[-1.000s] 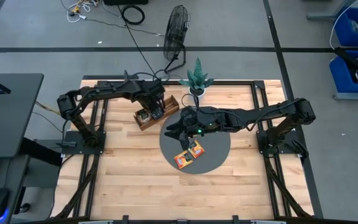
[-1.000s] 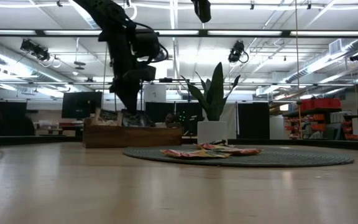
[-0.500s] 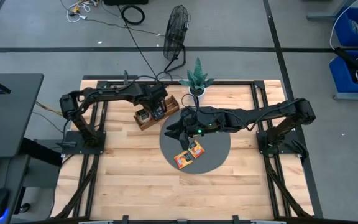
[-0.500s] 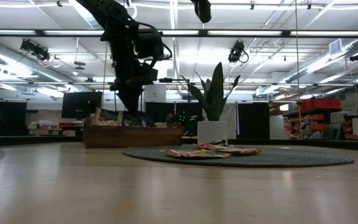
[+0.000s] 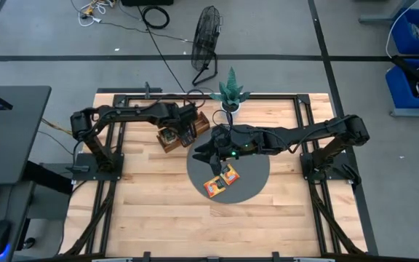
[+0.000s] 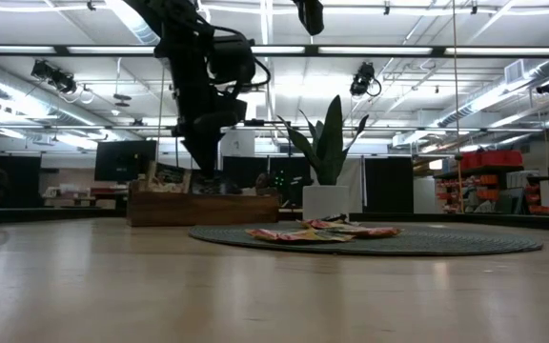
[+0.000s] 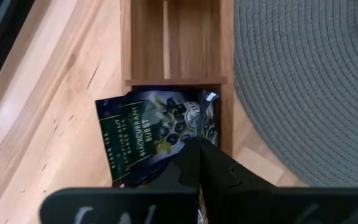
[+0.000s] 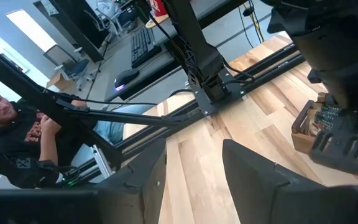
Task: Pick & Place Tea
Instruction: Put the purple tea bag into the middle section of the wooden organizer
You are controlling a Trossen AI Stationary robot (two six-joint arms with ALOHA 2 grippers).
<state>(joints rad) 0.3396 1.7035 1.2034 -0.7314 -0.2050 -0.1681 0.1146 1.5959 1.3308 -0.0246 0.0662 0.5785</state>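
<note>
So you're partway through this one, I'd say. Your left claw [image 7: 199,163] is over the wooden tray [image 5: 182,131] with its fingers pinched together, and in the left wrist view there's a dark blue blackcurrant tea sachet [image 7: 157,134] sitting in the middle compartment right in front of it; I honestly can't tell if the tips are clamped on its edge or just above it. The next compartment along looks bare from that view. Out on the round grey mat [image 5: 254,185] there are a few orange sachets [image 5: 220,180] lying flat near the middle, so those look like what's left to move. Your right claw [image 5: 204,154] is hanging above the mat near its tray-side edge, jaws partly apart with nothing in them as far as the right wrist view shows. My guess is more sachets are in the tray than I can count from here, so call it roughly mid-job.
</note>
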